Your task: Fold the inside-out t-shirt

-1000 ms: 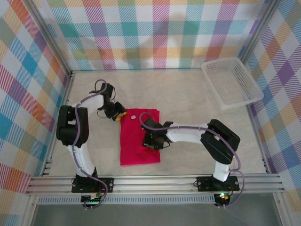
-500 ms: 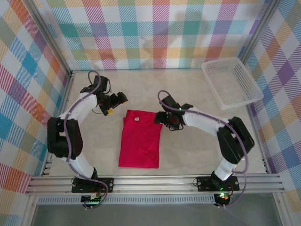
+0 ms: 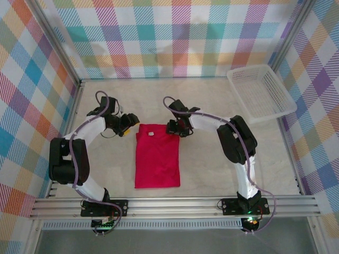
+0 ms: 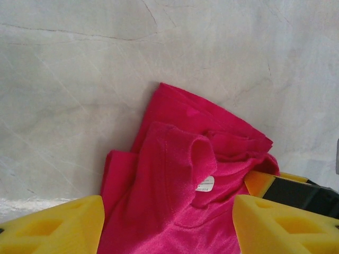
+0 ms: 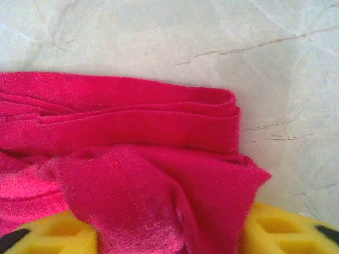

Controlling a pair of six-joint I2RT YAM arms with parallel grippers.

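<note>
Fingers from the top view: left fingers (image 3: pixel 132 126) sit at the t-shirt's (image 3: pixel 157 159) 11 o'clock corner and right fingers (image 3: pixel 178 130) at its 1 o'clock corner. The shirt lies mid-surface (image 3: pixel 212 174) as a narrow folded strip.

Left wrist view: yellow fingers (image 4: pixel 53 227) stand apart, with the collar and white tag (image 4: pixel 205 183) between them, unpinched.

Right wrist view: fingers (image 5: pixel 286 227) are likewise apart, astride layered cloth.

The step looks like taking hold of the far edge. Next, both should close on their corners and carry them toward 6 o'clock.

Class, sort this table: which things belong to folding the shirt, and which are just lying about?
Belongs to the job: crimson-red cloth t-shirt; left arm's yellow fingers; right arm's yellow fingers.
Just lying about: white plastic mesh basket.
</note>
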